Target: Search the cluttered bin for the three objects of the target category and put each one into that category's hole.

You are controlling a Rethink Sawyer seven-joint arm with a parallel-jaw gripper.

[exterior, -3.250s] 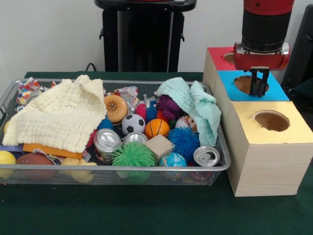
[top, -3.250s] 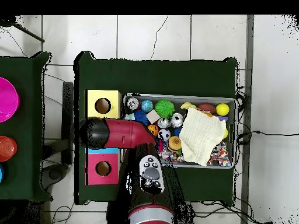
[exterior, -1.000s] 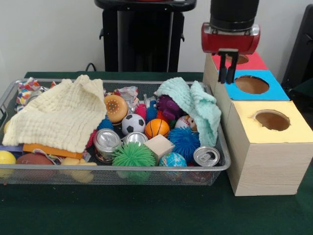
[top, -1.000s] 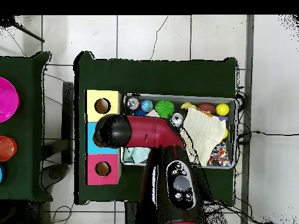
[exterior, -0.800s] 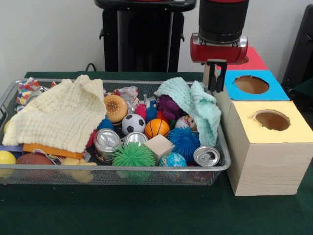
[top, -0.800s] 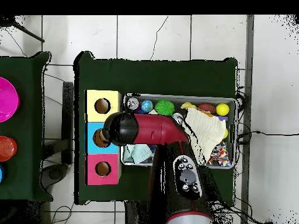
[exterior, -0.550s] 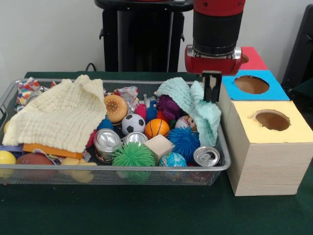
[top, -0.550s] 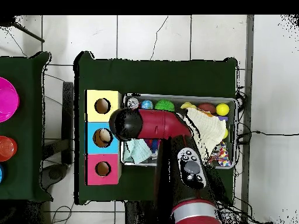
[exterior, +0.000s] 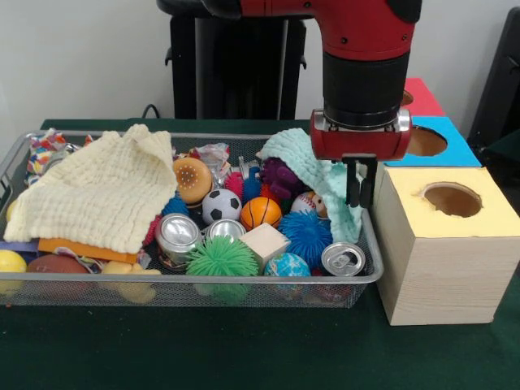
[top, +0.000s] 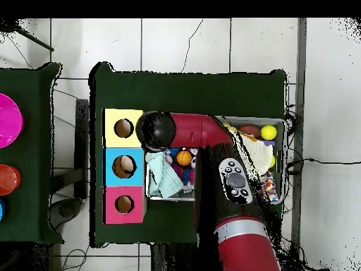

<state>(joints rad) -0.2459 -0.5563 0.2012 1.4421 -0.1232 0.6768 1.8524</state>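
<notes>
My gripper (exterior: 355, 192), fingers pressed together and empty, hangs over the bin's (exterior: 244, 284) right end to search near the can (exterior: 342, 259).

Wire bin (exterior: 370, 272) crammed with balls, cans and cloths, beside three boxes (exterior: 443, 268) with round holes on top.

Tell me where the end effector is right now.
In the front view the end effector hangs over the wire bin's right end, in front of the mint green cloth, just left of the yellow-topped box.
</notes>
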